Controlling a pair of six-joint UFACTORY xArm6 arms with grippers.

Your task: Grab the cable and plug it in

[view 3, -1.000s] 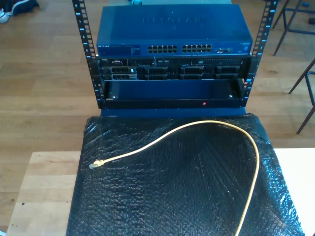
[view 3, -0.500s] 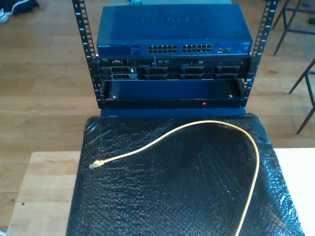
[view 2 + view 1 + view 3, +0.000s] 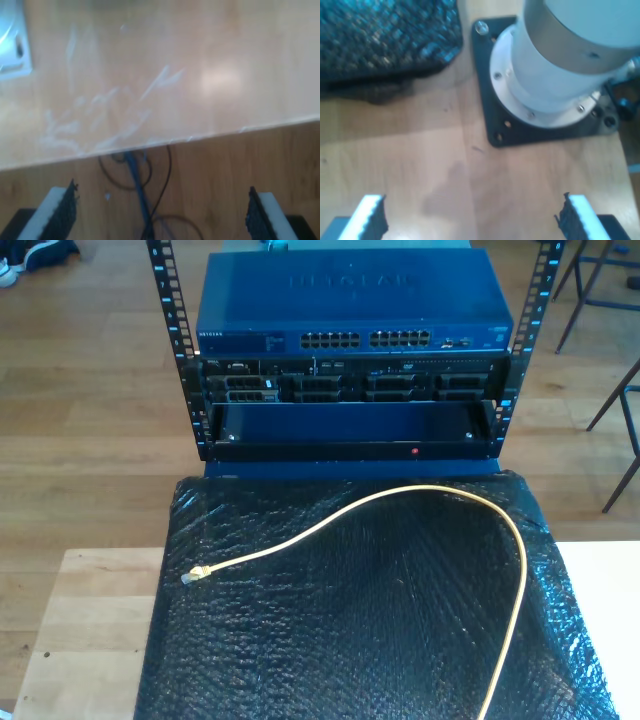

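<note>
A wooden floor (image 3: 90, 430) surrounds a surface under black bubble wrap (image 3: 360, 640); the cable (image 3: 420, 490) lies on it, plug (image 3: 192, 576) near the exterior view's left, arcing rightward before the blue switch (image 3: 350, 300); the first gripper (image 3: 470, 220) and second gripper (image 3: 162, 212) both have jaws wide, empty.

my second gripper (image 3: 160, 212) hangs open over a table edge (image 3: 200, 136) and floor cables (image 3: 142, 195).
</note>
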